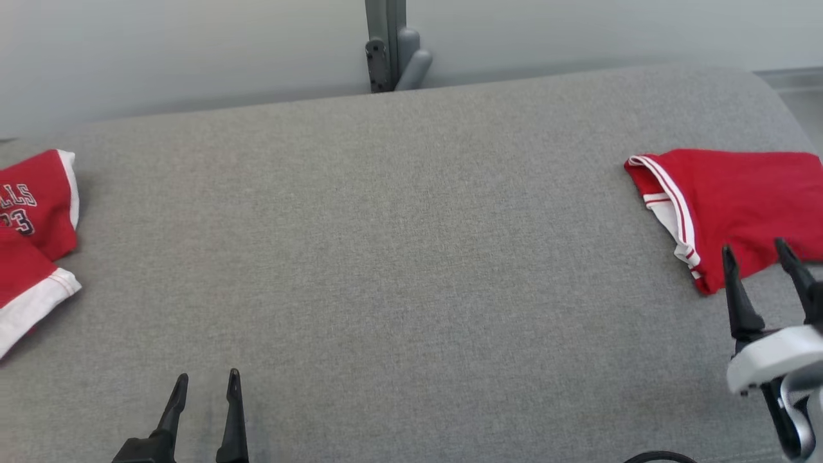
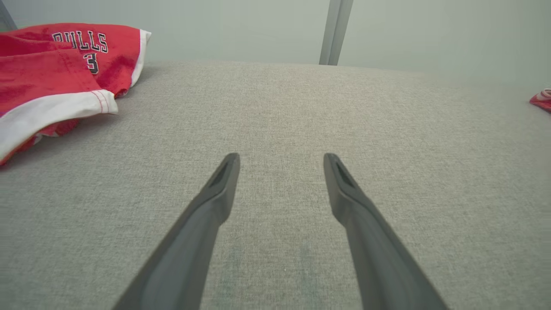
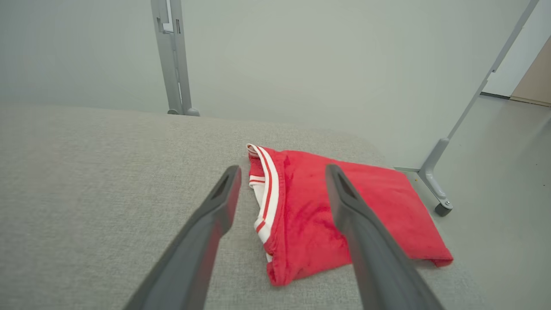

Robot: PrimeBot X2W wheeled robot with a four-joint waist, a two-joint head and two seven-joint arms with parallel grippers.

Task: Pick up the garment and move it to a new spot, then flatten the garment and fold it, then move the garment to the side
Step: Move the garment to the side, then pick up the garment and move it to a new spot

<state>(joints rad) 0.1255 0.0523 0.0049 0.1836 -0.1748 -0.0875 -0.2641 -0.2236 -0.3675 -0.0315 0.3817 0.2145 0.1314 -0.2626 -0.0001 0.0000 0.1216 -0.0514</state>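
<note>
The garment [image 1: 739, 199] is a folded red piece with a red-and-white striped trim, lying flat near the right end of the grey table [image 1: 411, 257]. My right gripper [image 1: 755, 247] is open, its fingertips in the air short of the garment with nothing between them. In the right wrist view the garment [image 3: 301, 219] lies just beyond and between that gripper's [image 3: 282, 168] spread fingers. My left gripper [image 1: 208, 376] is open and empty over bare table at the lower left, far from the garment. In the left wrist view, that gripper [image 2: 280, 157] shows spread, and a corner of the garment [image 2: 541, 100] sits at the far right.
A second red jersey [image 1: 32, 212] with white trim and "BULLS" lettering [image 2: 51, 73] lies crumpled at the table's left end. A grey metal post [image 1: 386, 45] stands behind the table. A wheeled stand leg [image 3: 434, 189] is on the floor past the table's right edge.
</note>
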